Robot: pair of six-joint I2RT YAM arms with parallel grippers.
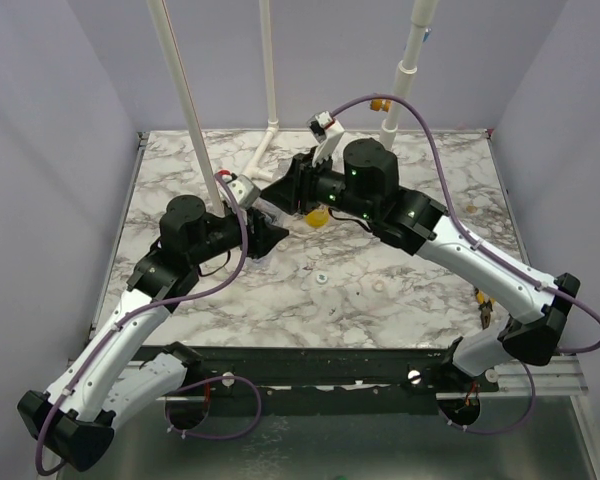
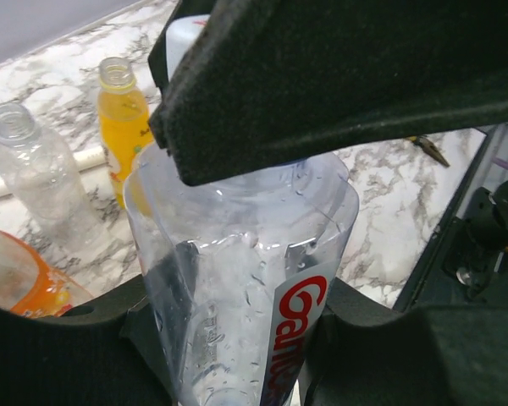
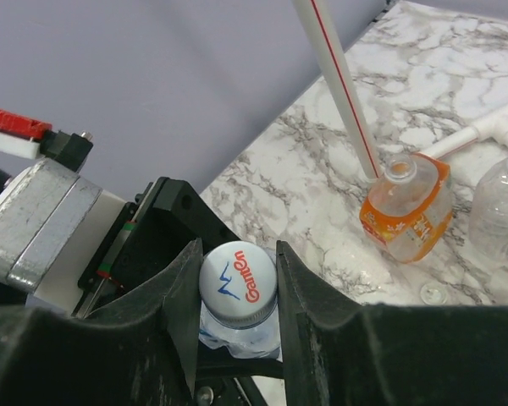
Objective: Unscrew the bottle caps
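Observation:
My left gripper point(image 2: 237, 338) is shut on the body of the clear bottle point(image 2: 229, 279) with a red-lettered label. My right gripper point(image 3: 237, 283) is shut on that bottle's white cap point(image 3: 237, 269), one finger on each side. In the top view the two grippers point(image 1: 267, 238) point(image 1: 298, 190) meet at the table's middle back. The slender yellow-orange bottle point(image 2: 123, 127), the small clear bottle point(image 2: 35, 173) and the squat orange bottle point(image 3: 406, 207) stand on the table with open necks. Two loose pale caps point(image 1: 321, 278) point(image 1: 380, 287) lie on the marble.
The white pipe frame point(image 1: 190, 110) rises behind the grippers, with a bar along the table point(image 3: 483, 131). Pliers point(image 1: 483, 305) lie near the right edge. The squat orange bottle point(image 2: 17, 283) stands close left of the held bottle.

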